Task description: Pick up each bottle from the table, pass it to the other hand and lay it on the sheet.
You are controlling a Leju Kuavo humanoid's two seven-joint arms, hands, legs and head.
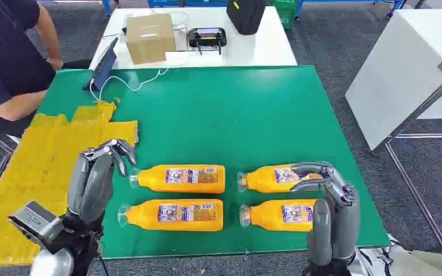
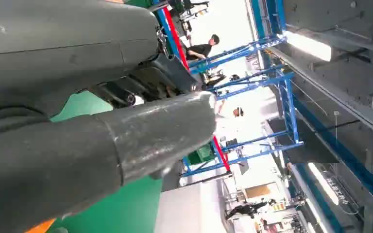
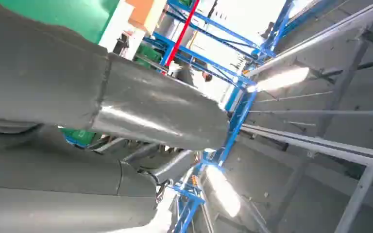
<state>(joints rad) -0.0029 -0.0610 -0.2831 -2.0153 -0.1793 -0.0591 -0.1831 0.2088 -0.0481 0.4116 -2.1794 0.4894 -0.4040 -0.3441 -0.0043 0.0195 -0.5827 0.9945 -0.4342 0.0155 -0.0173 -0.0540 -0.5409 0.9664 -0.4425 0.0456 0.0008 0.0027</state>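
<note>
Several orange bottles lie on their sides on the green table, caps pointing left, in two rows: upper left, lower left, upper right, lower right. The crinkled yellow sheet covers the table's left edge. My left hand stands upright between the sheet and the left pair of bottles, fingertips bent, holding nothing. My right hand is raised in front of the right pair's bases, fingers curved, also empty. The wrist views show each thumb, left and right, with nothing held.
A person leans on the table's far left corner. Beyond the green table a white table carries a cardboard box, a controller and a black bag. A tablet with a white cable rests at the far left. Another white table stands to the right.
</note>
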